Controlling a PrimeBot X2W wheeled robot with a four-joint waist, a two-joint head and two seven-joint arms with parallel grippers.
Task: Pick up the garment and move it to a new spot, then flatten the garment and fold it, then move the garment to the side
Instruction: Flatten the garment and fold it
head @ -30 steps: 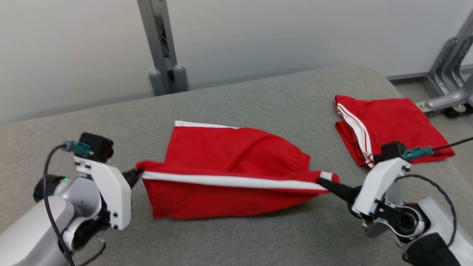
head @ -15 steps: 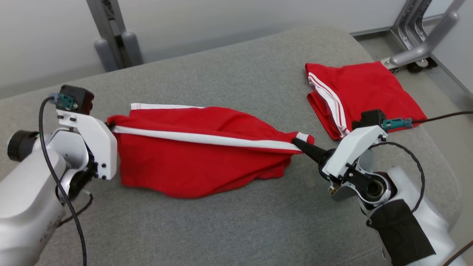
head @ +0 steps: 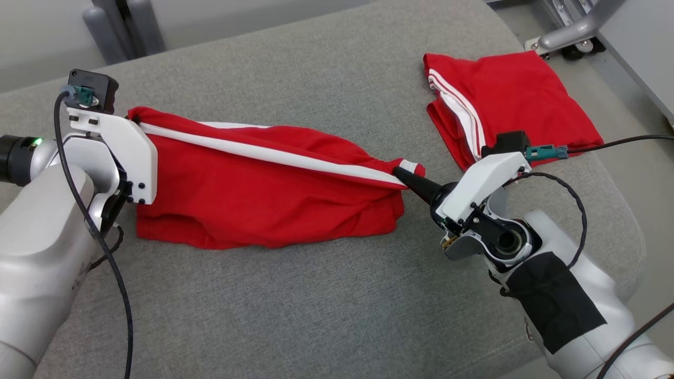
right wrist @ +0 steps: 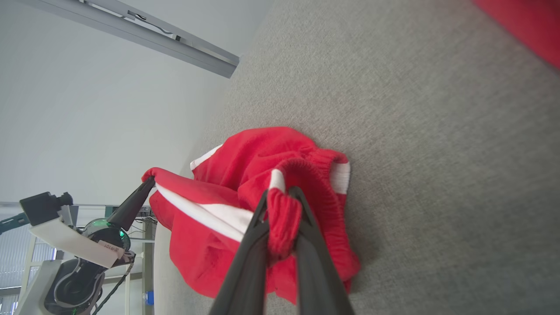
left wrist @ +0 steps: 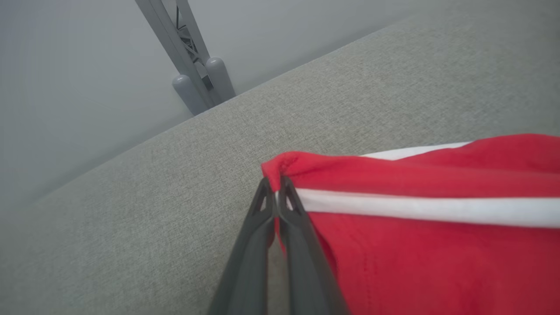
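The garment (head: 263, 195) is a pair of red shorts with a white side stripe, stretched between my two grippers over the grey padded table (head: 316, 305). Its striped edge is raised and taut, and the rest hangs down onto the table. In the left wrist view my left gripper (left wrist: 275, 186) is shut on the garment's left corner; in the head view its white wrist mount hides the fingers. My right gripper (head: 404, 173) is shut on the elastic waistband end (right wrist: 282, 205). The right wrist view also catches the left gripper (right wrist: 151, 181) at the far corner.
A second red garment (head: 516, 105) with white stripes lies folded at the table's back right, close behind my right wrist. A grey metal post (head: 113, 21) stands behind the table's far edge, a wheeled frame (head: 568, 37) at the far right. The table's rounded right edge is near my right arm.
The head camera has tilted down, shifting the whole picture. Both grippers keep their grip, and the taut striped edge has travelled away from me, over the part lying on the table.
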